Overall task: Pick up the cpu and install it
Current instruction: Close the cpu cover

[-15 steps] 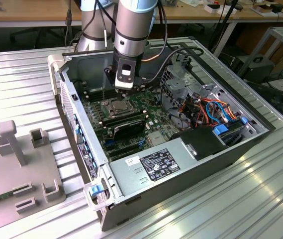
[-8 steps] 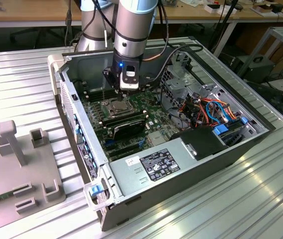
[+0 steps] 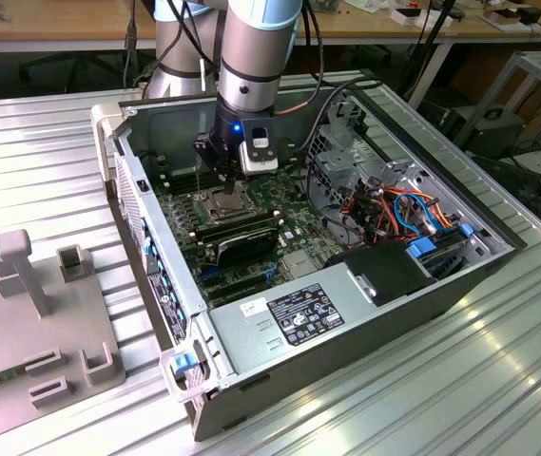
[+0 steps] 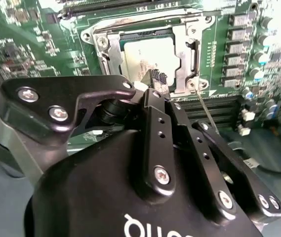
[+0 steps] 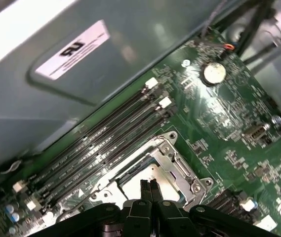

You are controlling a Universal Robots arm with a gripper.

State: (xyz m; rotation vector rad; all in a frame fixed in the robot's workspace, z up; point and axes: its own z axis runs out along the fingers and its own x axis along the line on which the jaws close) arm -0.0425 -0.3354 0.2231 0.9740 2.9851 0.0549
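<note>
The cpu (image 4: 147,55) lies flat in the motherboard socket, its silver-grey face up, ringed by the socket's metal frame (image 4: 187,49). My gripper (image 4: 156,79) hangs just above the cpu, fingers pressed together with nothing between them. In the first wrist view the two black fingertips (image 5: 143,186) point down at the cpu (image 5: 152,174) inside the frame (image 5: 177,160). In the exterior view the gripper (image 3: 228,190) reaches down into the open computer case over the socket (image 3: 221,202).
A thin lever rod (image 4: 204,108) sticks out beside the socket. Empty memory slots (image 5: 105,143) run along one side. A black card (image 3: 241,242), bundled cables (image 3: 398,209) and the power supply (image 3: 299,318) crowd the case. A grey fixture plate (image 3: 32,313) lies at the exterior view's left.
</note>
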